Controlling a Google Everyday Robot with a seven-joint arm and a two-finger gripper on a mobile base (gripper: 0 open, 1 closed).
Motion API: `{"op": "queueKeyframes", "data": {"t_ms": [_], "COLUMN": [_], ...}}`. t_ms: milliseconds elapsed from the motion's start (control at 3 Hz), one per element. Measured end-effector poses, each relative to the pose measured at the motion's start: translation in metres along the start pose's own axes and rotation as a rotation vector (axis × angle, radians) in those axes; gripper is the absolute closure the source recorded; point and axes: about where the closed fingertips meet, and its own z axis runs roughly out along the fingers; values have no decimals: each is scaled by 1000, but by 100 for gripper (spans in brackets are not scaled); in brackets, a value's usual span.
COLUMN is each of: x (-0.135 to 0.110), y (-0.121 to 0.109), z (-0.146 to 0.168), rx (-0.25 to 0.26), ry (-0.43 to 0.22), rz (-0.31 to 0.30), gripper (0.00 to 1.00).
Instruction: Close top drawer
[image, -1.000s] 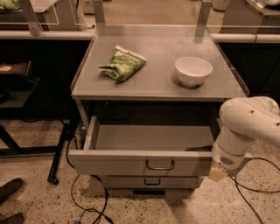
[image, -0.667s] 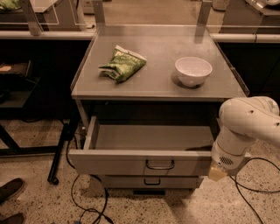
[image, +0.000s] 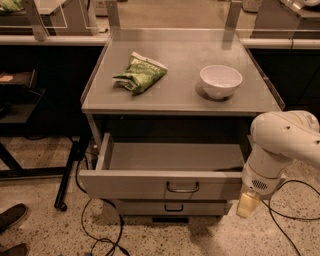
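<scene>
The top drawer (image: 150, 186) is a wide grey metal drawer pulled far out of the cabinet, showing an empty inside. Its flat front panel carries a small wire loop handle (image: 182, 188) at the centre. A narrower drawer (image: 170, 207) sits shut below it. My gripper (image: 248, 204) hangs from the white arm (image: 282, 145) at the drawer front's right end, just beside and slightly below the panel's corner. Only a pale yellowish fingertip shows.
On the cabinet top (image: 180, 95) lie a green snack bag (image: 141, 73) and a white bowl (image: 220, 81). Black cables (image: 95, 225) trail on the speckled floor. A black stand leg (image: 67, 172) is at left. Shoes (image: 11, 217) show at bottom left.
</scene>
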Motion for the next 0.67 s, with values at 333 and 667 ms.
{"op": "queueKeyframes", "data": {"t_ms": [333,667], "x": [0,0], "y": [0,0], "z": [0,0], "rx": [0,0], "ry": [0,0], "rz": [0,0], "gripper": [0,0]}}
